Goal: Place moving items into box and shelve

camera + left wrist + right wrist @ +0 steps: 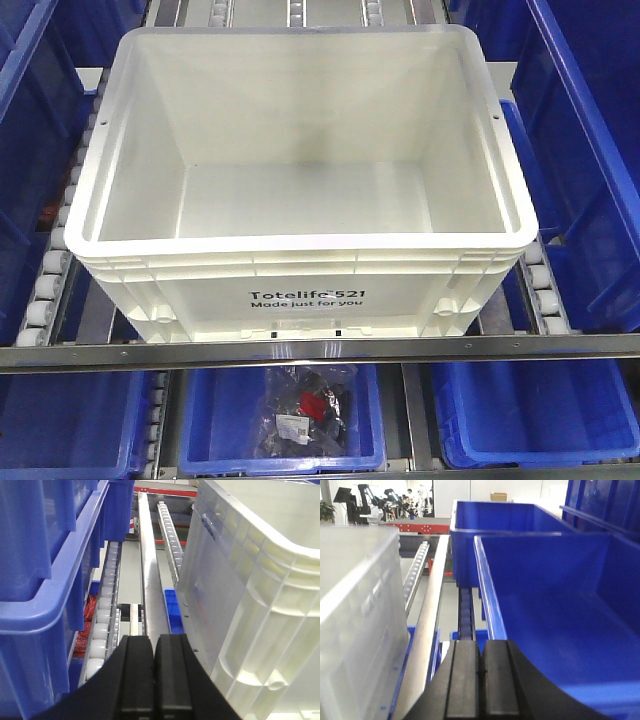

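Your left gripper [154, 680] and right gripper [479, 682] sit low in their wrist views, both clenched on nothing. Beyond, the white box [300, 290] fills the frame's centre on the shelf rollers [45, 290], blue bins [590, 200] flanking.

You are getting bright, even overhead light in the front view, and it is washing out the rim of the white tote [300, 243], while a soft grey shadow is lying along its inner far wall. The black print is reading sharp. In the left wrist view the tote wall [260, 610] is glaring pale and the near blue bin [35, 580] is staying sharp. In the right wrist view the translucent tote side [355, 625] is smearing out of focus; the background is staying crisper.
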You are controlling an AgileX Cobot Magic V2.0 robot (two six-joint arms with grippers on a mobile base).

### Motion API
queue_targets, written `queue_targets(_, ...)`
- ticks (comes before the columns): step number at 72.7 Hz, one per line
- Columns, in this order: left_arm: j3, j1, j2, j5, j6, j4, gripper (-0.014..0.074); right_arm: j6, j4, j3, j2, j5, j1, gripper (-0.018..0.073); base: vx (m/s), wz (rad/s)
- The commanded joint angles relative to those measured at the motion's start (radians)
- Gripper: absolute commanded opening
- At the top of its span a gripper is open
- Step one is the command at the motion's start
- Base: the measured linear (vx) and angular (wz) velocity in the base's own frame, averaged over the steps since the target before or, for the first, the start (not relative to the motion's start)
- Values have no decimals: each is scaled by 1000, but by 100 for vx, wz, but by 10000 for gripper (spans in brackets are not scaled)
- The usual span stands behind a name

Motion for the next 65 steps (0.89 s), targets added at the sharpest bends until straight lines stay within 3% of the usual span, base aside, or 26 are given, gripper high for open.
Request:
queue_targets(1,33,1,0,-80,-6,-5,102,-4,-9,5,-32,-91,-6,-11,0,0)
queue_targets(9,33,1,0,-80,-6,-5,102,-4,-9,64,-107,-91,-6,-8,0,0)
queue_targets(21,33,1,0,-80,-6,-5,102,-4,-11,62,-237,89,-6,-7,0,0)
queue_targets(28,33,1,1,-80,-6,-5,102,-3,-13,62,-233,121,-4,-6,0,0)
queue_targets(65,33,1,1,-80,-6,-5,102,-1,-12,62,-232,121,-3,-6,0,0)
